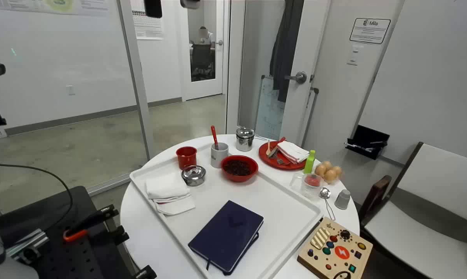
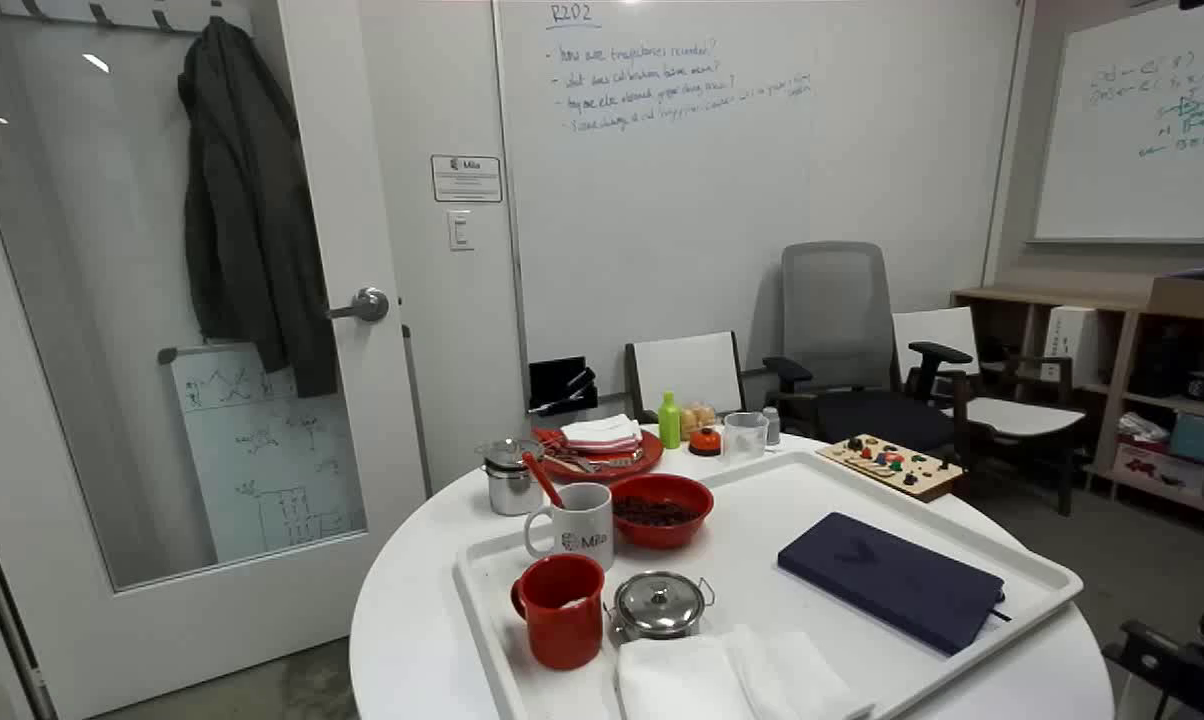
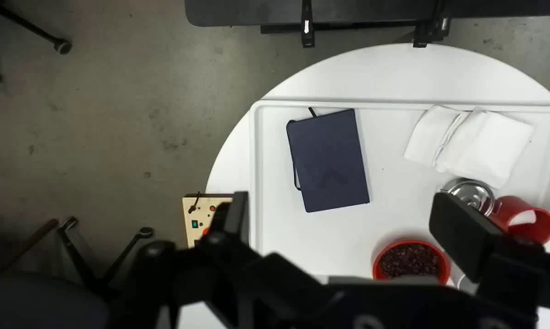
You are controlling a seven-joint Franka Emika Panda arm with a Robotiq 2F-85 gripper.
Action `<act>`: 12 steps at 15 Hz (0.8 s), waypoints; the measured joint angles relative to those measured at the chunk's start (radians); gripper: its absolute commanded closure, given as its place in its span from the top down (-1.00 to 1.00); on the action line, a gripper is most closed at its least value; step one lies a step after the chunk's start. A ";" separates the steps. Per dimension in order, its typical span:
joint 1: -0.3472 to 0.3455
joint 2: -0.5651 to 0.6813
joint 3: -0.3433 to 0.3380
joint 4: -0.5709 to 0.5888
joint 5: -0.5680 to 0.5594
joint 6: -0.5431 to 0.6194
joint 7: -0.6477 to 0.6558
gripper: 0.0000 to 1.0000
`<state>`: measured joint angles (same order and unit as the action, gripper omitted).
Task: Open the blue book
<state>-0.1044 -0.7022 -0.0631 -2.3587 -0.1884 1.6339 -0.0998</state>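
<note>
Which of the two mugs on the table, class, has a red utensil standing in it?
The pale mug marked Mila: a red utensil slants out of it, while nothing sticks up from the red mug.

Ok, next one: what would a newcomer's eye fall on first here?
Likely the book, dark navy and closed on the white tray. Then perhaps the red bowl of dark bits beside the mug, and the green bottle by the plate. In the wrist view, the open tool spans the bottom.
</note>
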 measured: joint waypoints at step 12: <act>0.095 0.178 0.000 -0.069 -0.007 0.263 -0.102 1.00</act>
<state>-0.0095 -0.5243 -0.0635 -2.4274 -0.1959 1.8970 -0.2021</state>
